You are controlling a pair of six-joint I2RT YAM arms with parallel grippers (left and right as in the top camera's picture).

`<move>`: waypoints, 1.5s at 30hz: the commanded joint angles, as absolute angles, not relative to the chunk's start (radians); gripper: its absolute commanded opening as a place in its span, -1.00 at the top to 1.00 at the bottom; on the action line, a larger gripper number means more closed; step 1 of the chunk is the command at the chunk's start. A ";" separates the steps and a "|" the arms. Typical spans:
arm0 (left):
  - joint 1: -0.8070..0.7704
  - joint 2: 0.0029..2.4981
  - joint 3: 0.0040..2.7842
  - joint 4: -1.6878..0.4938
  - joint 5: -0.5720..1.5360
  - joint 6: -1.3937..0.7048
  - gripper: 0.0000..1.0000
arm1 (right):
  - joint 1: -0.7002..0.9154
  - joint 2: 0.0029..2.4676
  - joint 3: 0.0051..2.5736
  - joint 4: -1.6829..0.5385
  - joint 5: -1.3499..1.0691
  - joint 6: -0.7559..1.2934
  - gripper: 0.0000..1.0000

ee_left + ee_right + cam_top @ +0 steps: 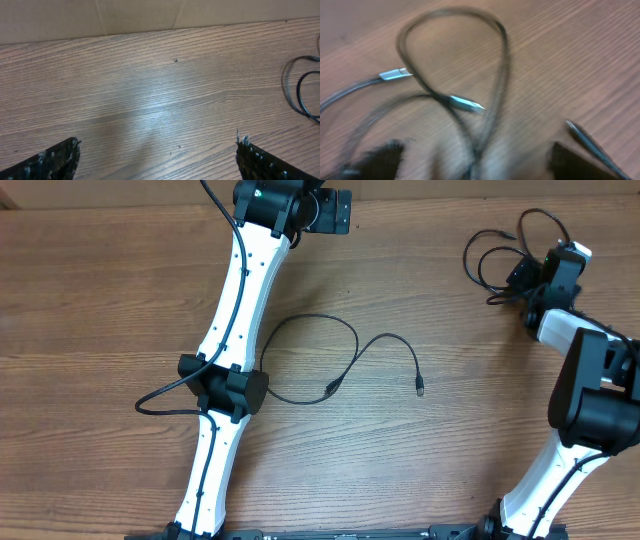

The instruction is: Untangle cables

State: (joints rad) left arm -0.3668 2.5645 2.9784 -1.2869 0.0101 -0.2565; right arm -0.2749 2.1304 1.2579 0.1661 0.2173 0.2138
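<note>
**Snagging a loop is the main risk at the far-right tangle**

The tangled cables (497, 258) lie in overlapping loops at the far right of the table (100, 300). A single cable (345, 345) lies spread out on its own at the centre. The right gripper (522, 280) sits right at the tangle. In its blurred wrist view the fingers stand wide apart, with several strands crossing between them and none clamped.

If the jaws close from here, they will probably catch two or three strands at once. Pulling on that bundle would tighten the crossing rather than free it. A finger could also hook a loop as the arm lifts and drag the whole knot along. The bare plugs (467, 104) lie close by and could catch in a loop.

The side of the single cable's loop runs up against the elbow of the left arm (235, 300), so a swing of that arm could sweep it back into a heap. The left gripper (340, 212) hangs wide open over bare wood at the far edge, holding nothing.
</note>
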 commanded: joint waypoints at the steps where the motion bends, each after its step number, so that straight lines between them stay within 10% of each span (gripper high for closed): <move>1: -0.373 2.564 2.982 -1.286 0.000 -0.270 -0.99 | -0.287 2.049 1.321 0.079 0.276 0.212 -1.00; 18: -0.373 2.564 2.982 -1.263 0.001 -0.275 -0.99 | -0.286 1.501 1.336 -0.597 0.049 0.599 -1.00; 45: -0.562 2.251 2.988 -1.690 -0.392 -0.356 -0.99 | -0.197 1.289 1.336 -1.061 -0.032 0.522 -1.00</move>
